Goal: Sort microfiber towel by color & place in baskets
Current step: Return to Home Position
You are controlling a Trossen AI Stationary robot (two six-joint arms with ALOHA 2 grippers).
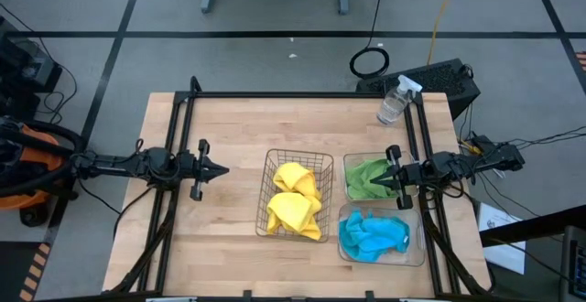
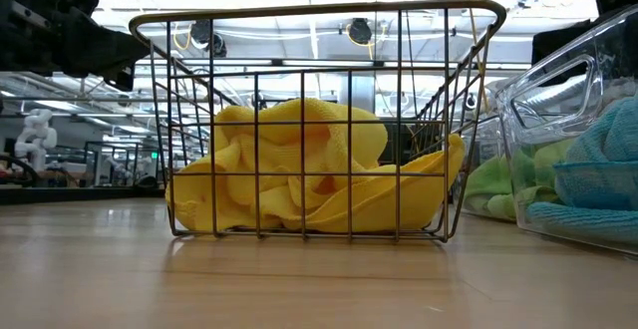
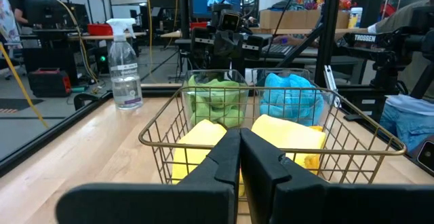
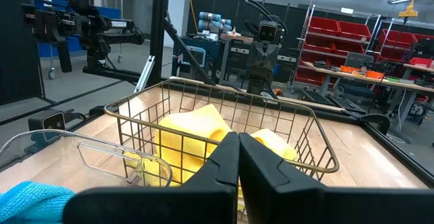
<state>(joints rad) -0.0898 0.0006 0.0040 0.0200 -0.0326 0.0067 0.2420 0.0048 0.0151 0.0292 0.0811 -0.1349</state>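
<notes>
High view: the left gripper (image 1: 222,168) hangs over bare table (image 1: 220,233), left of the wire basket (image 1: 266,197), tips pointing right. The right gripper (image 1: 374,180) points left above the far clear tub (image 1: 348,159); whether it touches the green towel (image 1: 363,171) inside is hard to judge from above. The wire basket's long axis runs near to far, and it holds the yellow towels (image 1: 295,209). Both tubs lie lengthwise left to right; the near clear tub (image 1: 417,249) holds the blue towels (image 1: 371,233).

Low view: the yellow towels sit heaped in the wire basket, with both tubs to its right, the blue towels nearer.

Left wrist view: the left fingers (image 3: 227,159) are pressed together, gripping nothing, and aimed at the wire basket.

Right wrist view: the right fingers (image 4: 224,161) are likewise clenched and empty, facing the basket.
</notes>
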